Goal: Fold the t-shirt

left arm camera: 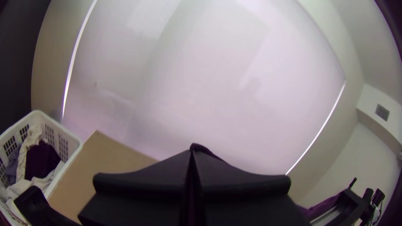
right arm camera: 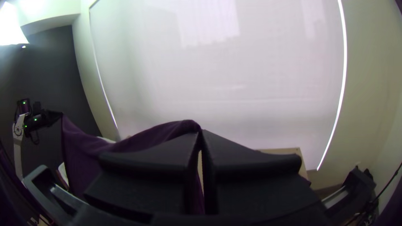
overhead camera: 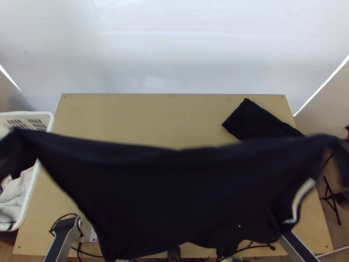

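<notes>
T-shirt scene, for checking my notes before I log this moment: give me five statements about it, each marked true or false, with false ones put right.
1. The t-shirt is held up between the left claw and the right claw. True.
2. The t-shirt lies folded on the table. False: it hangs stretched between the claws.
3. In the top view, a basket stands at the table's left edge. True.
4. The basket is empty. False: cloths lie in it.
5. A separate black cloth lies toward the table's far right in the top view. True.
</notes>
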